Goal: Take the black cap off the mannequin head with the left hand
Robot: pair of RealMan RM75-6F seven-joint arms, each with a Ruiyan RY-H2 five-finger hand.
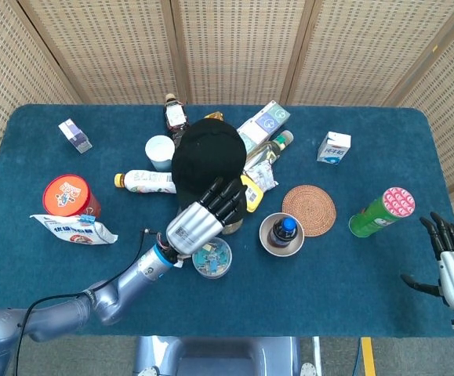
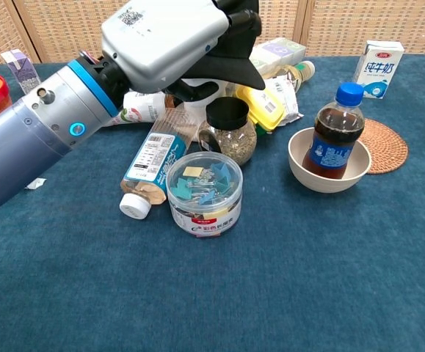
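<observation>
The left hand [image 1: 203, 219] lays its fingers [image 1: 228, 196] over the black cap's [image 1: 207, 157] near brim; a firm grip cannot be told. The right hand [image 1: 450, 262] hovers spread, empty, at the surface's [image 1: 352, 266] near right.

Left hand [image 1: 205, 219] on cap [image 1: 208, 160] brim, cap behind it. Clip tub [image 2: 204, 192] just below hand, jar [image 2: 227, 130] under fingers. Bowl [image 2: 329, 172] w/ bottle [image 2: 333, 132] to hand's right, coaster [image 1: 309, 209] beyond.

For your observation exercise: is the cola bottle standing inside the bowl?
Yes, in the chest view the cola bottle stands upright inside the beige bowl, beside the woven coaster.
</observation>
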